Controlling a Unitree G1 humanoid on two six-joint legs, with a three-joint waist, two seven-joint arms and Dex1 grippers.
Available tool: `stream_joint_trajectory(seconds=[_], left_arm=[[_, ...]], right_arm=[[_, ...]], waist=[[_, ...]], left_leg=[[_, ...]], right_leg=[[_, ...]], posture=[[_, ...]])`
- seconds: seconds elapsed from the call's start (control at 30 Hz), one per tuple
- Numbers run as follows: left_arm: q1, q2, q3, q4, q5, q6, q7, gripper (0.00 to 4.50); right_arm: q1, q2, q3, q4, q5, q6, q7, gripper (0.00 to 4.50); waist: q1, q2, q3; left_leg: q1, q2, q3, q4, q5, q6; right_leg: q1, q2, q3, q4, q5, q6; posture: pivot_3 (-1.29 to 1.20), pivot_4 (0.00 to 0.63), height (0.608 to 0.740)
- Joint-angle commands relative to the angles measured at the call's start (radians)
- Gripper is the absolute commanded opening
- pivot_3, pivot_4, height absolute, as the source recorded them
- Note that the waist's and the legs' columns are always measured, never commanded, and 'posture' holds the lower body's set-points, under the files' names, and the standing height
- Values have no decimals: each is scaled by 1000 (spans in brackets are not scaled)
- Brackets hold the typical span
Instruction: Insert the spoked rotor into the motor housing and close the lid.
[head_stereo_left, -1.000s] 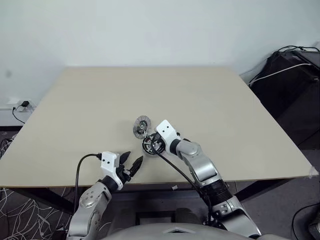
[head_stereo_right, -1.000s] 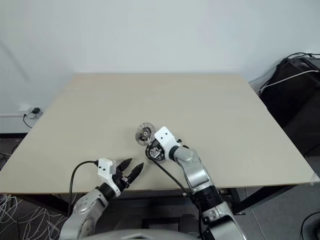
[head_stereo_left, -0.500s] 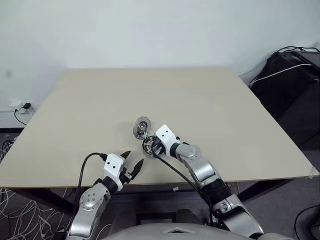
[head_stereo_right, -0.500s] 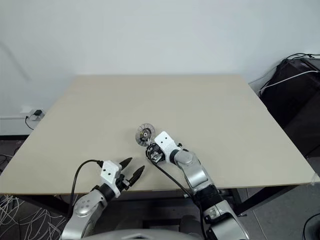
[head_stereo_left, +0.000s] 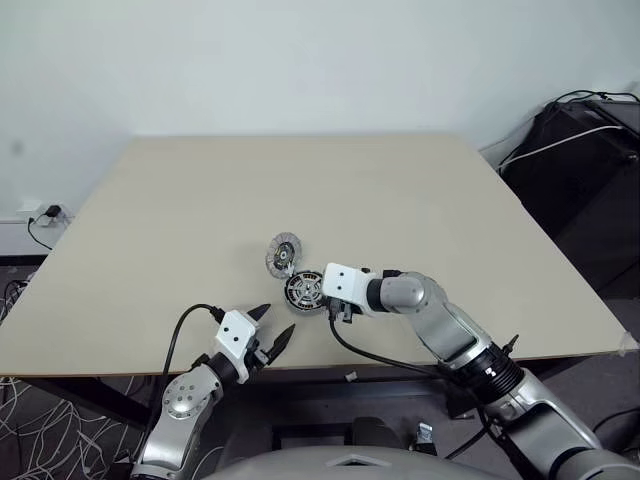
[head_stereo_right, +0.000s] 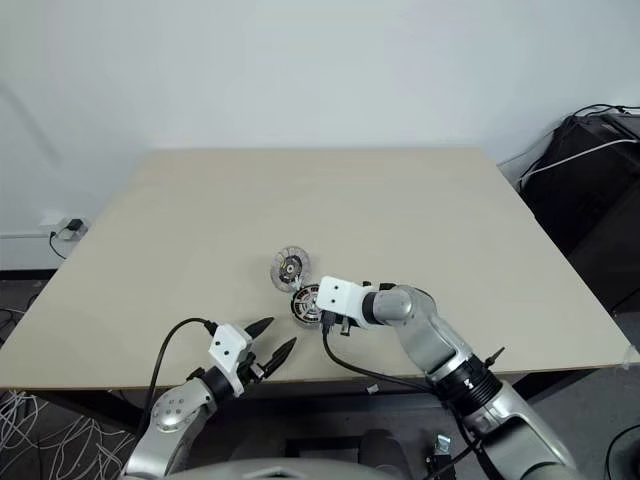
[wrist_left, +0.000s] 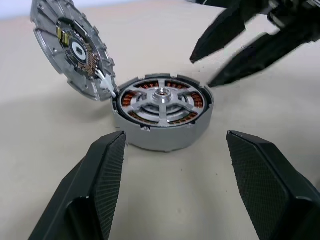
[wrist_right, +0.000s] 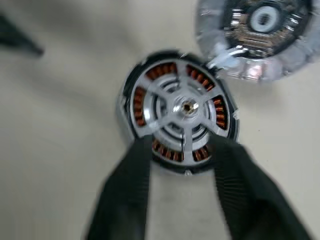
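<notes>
Rotor (wrist_left: 161, 101) sits in the housing (wrist_left: 162, 131) near the desk's (head_stereo_left: 420, 200) front edge, spokes over copper windings; the lid (wrist_left: 70, 47) leans tilted against the housing's rim. Right tool (wrist_right: 182, 155) hangs just over the housing, fingers parted, empty — left tool (wrist_left: 170, 150) waits nearby, wide, empty. Closing well, I'd judge, means tipping the lid over squarely. Whether the rotor is fully seated is hard to tell.

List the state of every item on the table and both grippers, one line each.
spoked rotor: seated in the housing, flat.
motor housing: on the table, uncovered.
lid: off, propped tilted against the housing's edge.
left gripper: open, empty.
right gripper: open, empty, over the housing.
</notes>
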Motion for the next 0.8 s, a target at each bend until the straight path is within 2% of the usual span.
stream_joint_trajectory(seconds=[0.03, 0.33, 0.67, 0.7, 0.8], left_arm=[[-6, 3, -2, -12, -18, -19, -11, 3402], [6, -8, -3, -19, -31, -4, -7, 3402], [23, -25, -11, -64, -47, 28, 15, 3402], [24, -26, -10, -67, -48, 32, 17, 3402], [26, -34, -11, -76, -50, 40, 25, 3402]], right_arm=[[-63, -21, 49, 7, -65, -83, 47, 2864], [-168, -11, 143, 136, -140, -213, 170, 2864], [-207, 22, 159, 278, -192, -298, 212, 2864], [-210, 26, 159, 289, -196, -304, 212, 2455], [-223, 39, 163, 328, -213, -325, 208, 1623]], waist=[[0, 0, 0], [4, -1, 0], [9, -1, 0], [9, -1, 0], [8, -1, 0]], left_leg=[[0, 0, 0, 0, 0, 0], [0, 0, 0, 0, 0, 0], [0, 0, 0, 0, 0, 0], [1, 0, 0, 0, 0, 0], [1, 0, 0, 0, 0, 0]], right_leg=[[0, 0, 0, 0, 0, 0], [0, 0, 0, 0, 0, 0], [0, 0, 0, 0, 0, 0], [1, 0, 0, 1, 0, 0], [1, 0, 0, 1, 0, 0]], posture=[[0, 0, 740], [0, 0, 740], [0, 0, 740], [0, 0, 740], [0, 0, 740]])
